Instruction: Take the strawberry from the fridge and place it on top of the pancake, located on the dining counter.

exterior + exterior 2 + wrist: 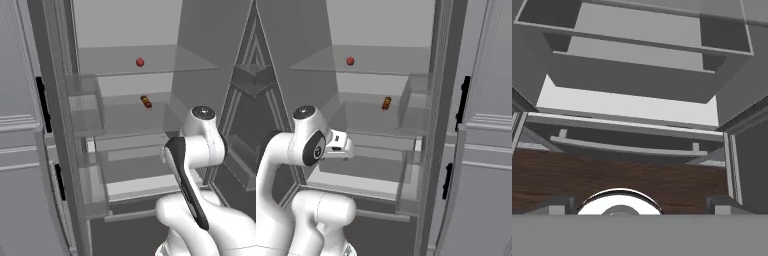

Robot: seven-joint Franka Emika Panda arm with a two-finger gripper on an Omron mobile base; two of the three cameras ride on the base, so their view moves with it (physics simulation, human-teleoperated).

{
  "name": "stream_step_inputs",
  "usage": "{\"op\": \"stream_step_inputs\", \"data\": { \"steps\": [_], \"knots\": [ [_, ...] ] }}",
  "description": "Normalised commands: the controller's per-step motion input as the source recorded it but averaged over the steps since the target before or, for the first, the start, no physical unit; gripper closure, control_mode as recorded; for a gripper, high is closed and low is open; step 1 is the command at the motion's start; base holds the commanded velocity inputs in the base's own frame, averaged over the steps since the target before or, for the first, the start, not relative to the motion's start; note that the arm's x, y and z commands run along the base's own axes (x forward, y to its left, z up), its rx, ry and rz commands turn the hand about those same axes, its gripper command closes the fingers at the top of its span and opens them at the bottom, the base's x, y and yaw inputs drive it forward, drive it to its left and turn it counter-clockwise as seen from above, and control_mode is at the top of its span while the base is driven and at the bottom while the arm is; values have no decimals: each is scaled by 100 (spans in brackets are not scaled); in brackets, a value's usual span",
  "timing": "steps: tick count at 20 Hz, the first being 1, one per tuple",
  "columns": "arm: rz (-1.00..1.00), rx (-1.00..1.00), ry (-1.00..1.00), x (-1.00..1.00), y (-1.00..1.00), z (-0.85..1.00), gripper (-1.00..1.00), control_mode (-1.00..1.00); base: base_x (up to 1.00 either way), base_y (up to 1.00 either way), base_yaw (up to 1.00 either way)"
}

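The fridge (125,25) stands open in front of me, pale shelves inside. The strawberry (140,62), small, round and red, lies on the upper glass shelf; from the right it sits left of centre (350,61). My arm is folded low before the lower drawers, well below the fruit. In the hand view my gripper (639,205) is open, fingertips (558,202) wide apart with nothing between them, pointing down at the bottom drawer's bar (627,146) and the wood floor. The pancake and the dining counter are out of view.
An elongated orange-and-dark banded item (146,102) lies on the shelf below the fruit. Clear door bins (85,110) flank the opening on the left and further bins (245,150) on the right. Light-grey cabinets with black handles (463,105) stand beside the fridge.
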Motion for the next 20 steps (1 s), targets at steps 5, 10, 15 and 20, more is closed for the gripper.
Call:
{"op": "stream_step_inputs", "data": {
  "steps": [5,10,15,20],
  "knots": [
    [0,0,0,0,0,0,-100,100,74,3,0],
    [0,0,0,0,0,0,-100,100,40,3,0],
    [0,0,-8,5,4,15,-100,-100,9,0,0],
    [0,0,-16,6,31,71,-100,-100,0,0,0]
  ]
}}
